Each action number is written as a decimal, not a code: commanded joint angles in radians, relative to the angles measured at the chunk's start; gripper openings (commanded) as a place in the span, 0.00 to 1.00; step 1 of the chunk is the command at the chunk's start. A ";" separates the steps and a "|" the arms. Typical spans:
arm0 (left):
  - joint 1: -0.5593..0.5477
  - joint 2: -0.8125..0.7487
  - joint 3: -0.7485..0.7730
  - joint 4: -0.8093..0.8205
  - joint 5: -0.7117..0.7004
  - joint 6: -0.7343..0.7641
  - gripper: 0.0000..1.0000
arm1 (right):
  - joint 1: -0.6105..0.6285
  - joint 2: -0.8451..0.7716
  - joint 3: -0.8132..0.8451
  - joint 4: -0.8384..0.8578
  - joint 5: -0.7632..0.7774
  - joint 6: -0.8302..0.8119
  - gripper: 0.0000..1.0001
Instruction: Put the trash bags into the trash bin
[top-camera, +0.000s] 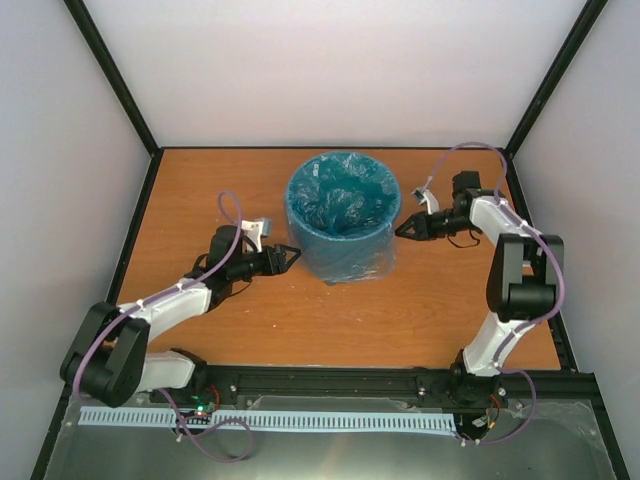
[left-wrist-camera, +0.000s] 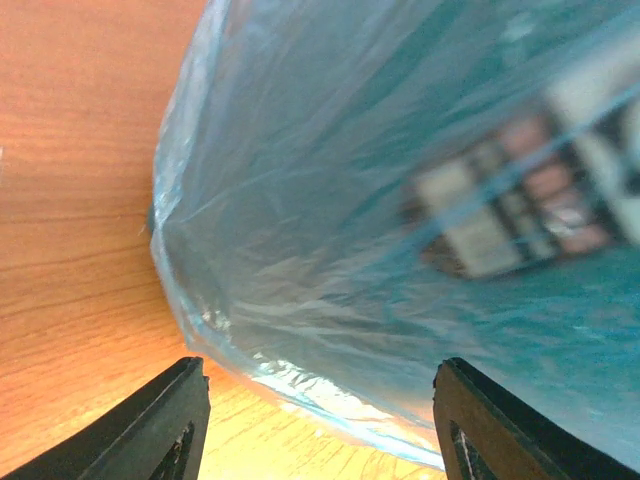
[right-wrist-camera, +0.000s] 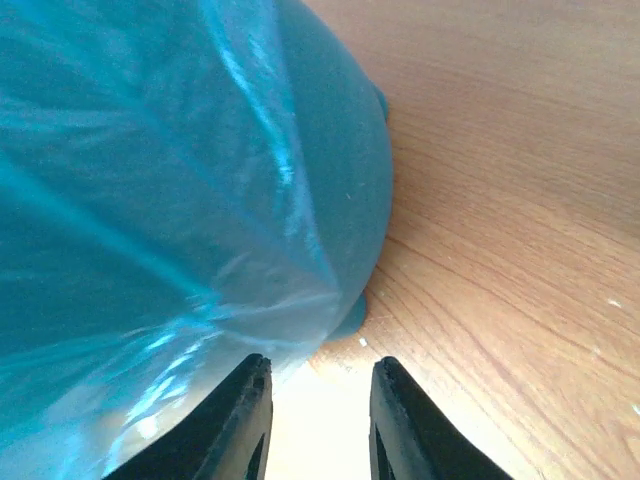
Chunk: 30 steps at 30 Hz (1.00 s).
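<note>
The dark teal trash bin (top-camera: 322, 258) stands upright at the middle of the table. The light-blue trash bag (top-camera: 345, 192) lines its inside, folds over the rim and hangs down the outer wall. My left gripper (top-camera: 291, 258) is open and empty, just left of the bin's lower wall. In the left wrist view its jaws (left-wrist-camera: 320, 398) stand wide apart before the bag film (left-wrist-camera: 330, 200). My right gripper (top-camera: 403, 230) is open and empty, just right of the bin. In the right wrist view (right-wrist-camera: 318, 388) it faces the bag's hanging edge (right-wrist-camera: 150, 230) and the bare bin wall (right-wrist-camera: 355, 170).
The wooden table (top-camera: 200, 190) is walled by white panels and black frame posts. A black rail (top-camera: 330, 382) runs along the near edge by the arm bases. A blurred label (left-wrist-camera: 520, 200) shows through the film on the bin's wall.
</note>
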 joint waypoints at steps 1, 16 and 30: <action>0.009 -0.082 0.033 -0.052 -0.028 0.050 0.63 | -0.042 -0.137 -0.020 -0.023 0.046 -0.002 0.30; 0.157 -0.129 0.035 -0.058 -0.054 -0.034 0.67 | -0.128 -0.416 0.115 -0.107 0.147 -0.059 0.50; 0.156 0.247 0.266 0.171 0.078 -0.080 0.64 | -0.049 -0.591 0.232 -0.178 0.153 -0.085 0.66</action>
